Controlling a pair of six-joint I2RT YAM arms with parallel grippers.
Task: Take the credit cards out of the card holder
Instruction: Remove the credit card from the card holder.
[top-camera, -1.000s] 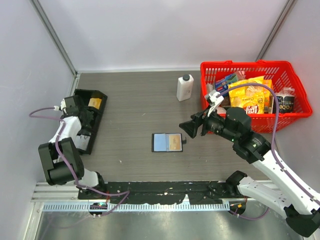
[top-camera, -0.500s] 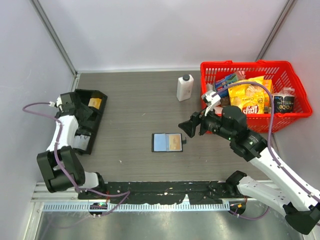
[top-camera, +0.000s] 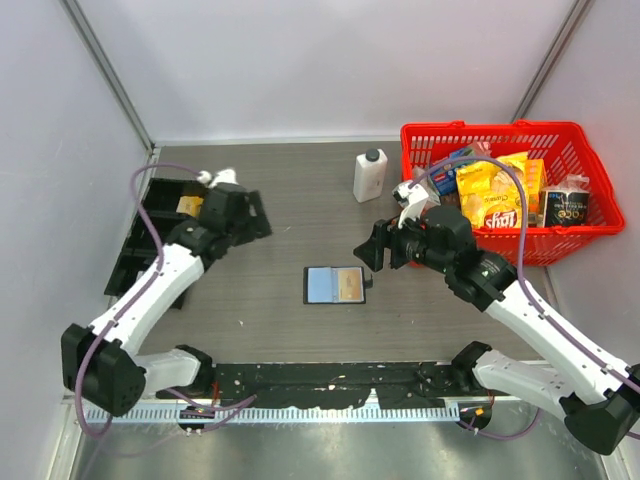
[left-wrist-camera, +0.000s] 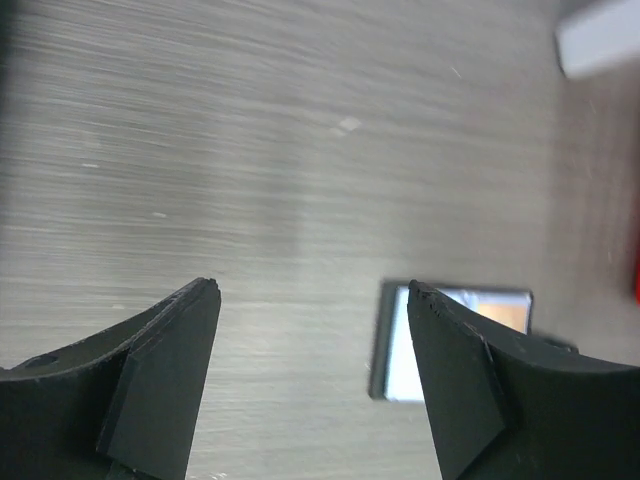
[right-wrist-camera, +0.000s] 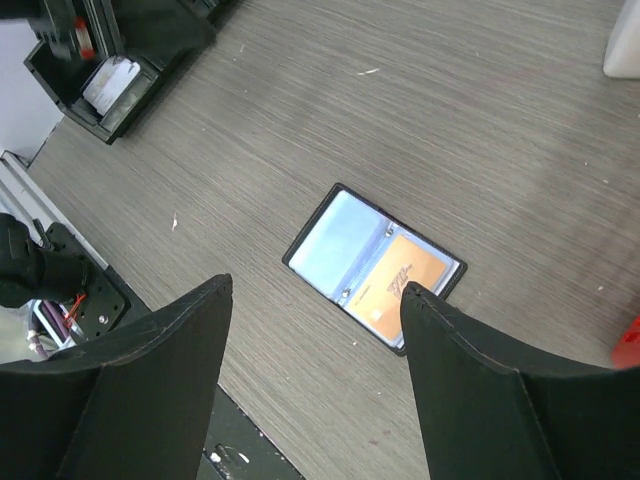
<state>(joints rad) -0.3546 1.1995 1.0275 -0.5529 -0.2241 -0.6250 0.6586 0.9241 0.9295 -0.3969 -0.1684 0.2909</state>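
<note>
The card holder (top-camera: 334, 285) lies open flat on the table's middle, black-edged. A light blue card (top-camera: 321, 285) shows in its left half and an orange card (top-camera: 347, 286) in its right half. My left gripper (top-camera: 252, 215) hovers open up and to the left of it, well apart. In the left wrist view the left gripper (left-wrist-camera: 312, 288) holds nothing, and its right finger partly hides the card holder (left-wrist-camera: 455, 340). My right gripper (top-camera: 372, 252) hangs open just right of and above the holder. In the right wrist view the right gripper (right-wrist-camera: 318, 285) is empty over the card holder (right-wrist-camera: 375, 268).
A black compartment tray (top-camera: 150, 240) stands at the left edge, with something yellow in one slot. A white bottle (top-camera: 369, 176) stands behind the middle. A red basket (top-camera: 575, 135) full of snack packs fills the back right.
My left arm has swung from the tray at the far left toward the middle, and its jaws have opened. The right gripper has sunk slightly.
</note>
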